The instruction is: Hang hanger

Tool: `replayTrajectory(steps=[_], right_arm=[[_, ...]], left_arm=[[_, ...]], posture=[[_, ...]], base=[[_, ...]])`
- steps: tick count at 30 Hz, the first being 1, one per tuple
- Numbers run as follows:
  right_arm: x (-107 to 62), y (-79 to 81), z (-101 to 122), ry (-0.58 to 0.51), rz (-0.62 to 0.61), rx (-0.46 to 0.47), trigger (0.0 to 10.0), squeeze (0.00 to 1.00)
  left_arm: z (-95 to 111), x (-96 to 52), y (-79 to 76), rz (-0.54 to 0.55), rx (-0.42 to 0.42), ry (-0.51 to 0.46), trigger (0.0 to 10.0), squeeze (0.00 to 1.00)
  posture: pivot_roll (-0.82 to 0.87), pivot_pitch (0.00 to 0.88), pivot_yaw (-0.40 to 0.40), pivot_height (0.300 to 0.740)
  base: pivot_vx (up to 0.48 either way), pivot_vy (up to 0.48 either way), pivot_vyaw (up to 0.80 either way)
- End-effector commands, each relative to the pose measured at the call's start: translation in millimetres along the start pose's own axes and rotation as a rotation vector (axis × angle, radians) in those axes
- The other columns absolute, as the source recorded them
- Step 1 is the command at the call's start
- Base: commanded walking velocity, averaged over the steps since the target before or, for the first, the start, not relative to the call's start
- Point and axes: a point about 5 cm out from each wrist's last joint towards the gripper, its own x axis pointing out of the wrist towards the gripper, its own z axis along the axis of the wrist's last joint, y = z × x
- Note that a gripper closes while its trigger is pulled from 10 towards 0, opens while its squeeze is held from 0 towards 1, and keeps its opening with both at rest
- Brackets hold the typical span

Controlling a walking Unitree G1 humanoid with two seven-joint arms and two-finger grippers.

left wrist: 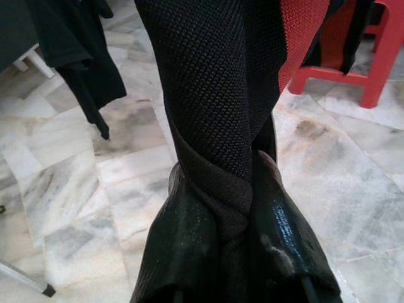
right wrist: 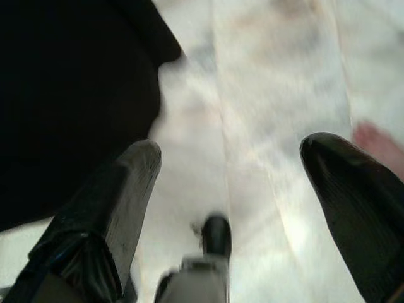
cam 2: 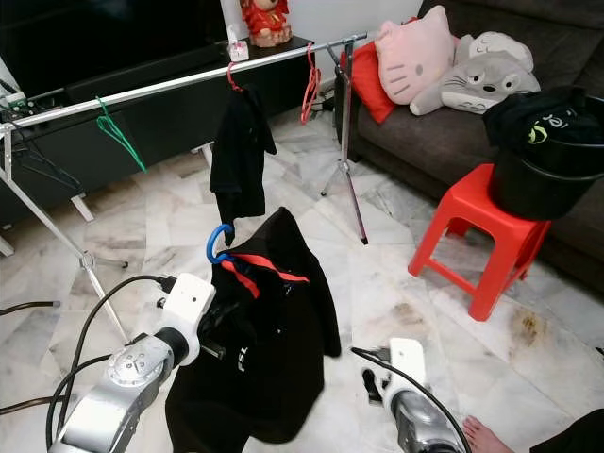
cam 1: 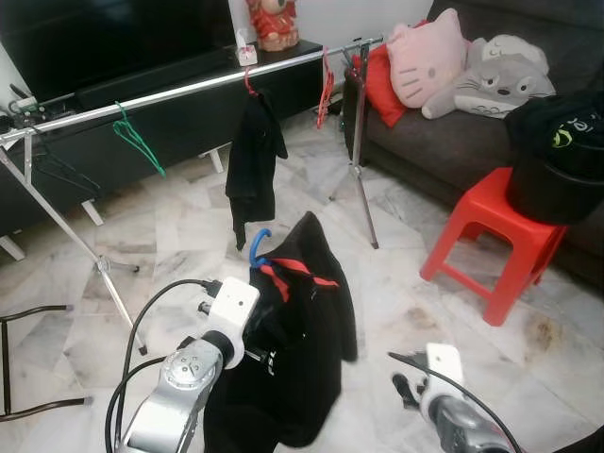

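Left arm raised forward, its end effector (left wrist: 237, 246) pinched closed on black fabric. Right arm hangs low, its end effector (right wrist: 230, 183) with fingers spread wide apart.

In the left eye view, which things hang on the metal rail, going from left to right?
Green hanger → black garment on a red hanger → empty red hanger, near the rail's right end.
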Motion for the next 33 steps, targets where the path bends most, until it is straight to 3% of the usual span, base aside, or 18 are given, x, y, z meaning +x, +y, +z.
replayTrajectory(steps=[1,13,23,24,25,33], right_arm=[[-0.7,5.2,-14.7,0.058,0.001,-0.018,10.0,1.0],[-2.4,7.9,-30.6,0.09,-0.028,-0.019,10.0,1.0],[-1.9,10.6,-27.7,0.077,-0.005,-0.049,10.0,1.0],[-1.9,10.8,-27.5,0.075,-0.002,-0.063,6.7,0.53],[-1.9,11.0,-27.2,0.07,0.0,-0.065,0.0,0.0],[-2.1,11.3,-27.7,0.065,0.016,-0.073,0.0,0.0]], left_arm=[[10.0,0.6,5.6,0.031,0.026,-0.05,10.0,0.0],[11.6,1.5,4.8,0.032,0.021,-0.057,10.0,0.0],[11.9,1.2,4.1,0.026,0.017,-0.057,10.0,0.0],[11.9,1.0,4.1,0.026,0.017,-0.058,10.0,0.0],[12.0,0.8,4.2,0.026,0.017,-0.058,10.0,0.0],[12.0,0.2,4.5,0.026,0.017,-0.058,10.0,0.0]], posture=[[-0.15,0.0,0.072,0.732],[-0.15,0.0,0.076,0.732],[-0.15,0.0,0.075,0.732],[-0.15,0.0,0.075,0.732],[-0.15,0.0,0.074,0.732],[-0.15,0.0,0.074,0.732]], base=[[0.0,0.0,0.0],[0.0,0.0,0.0],[0.0,0.0,0.0],[0.0,0.0,0.0],[0.0,0.0,0.0],[0.0,0.0,0.0]])
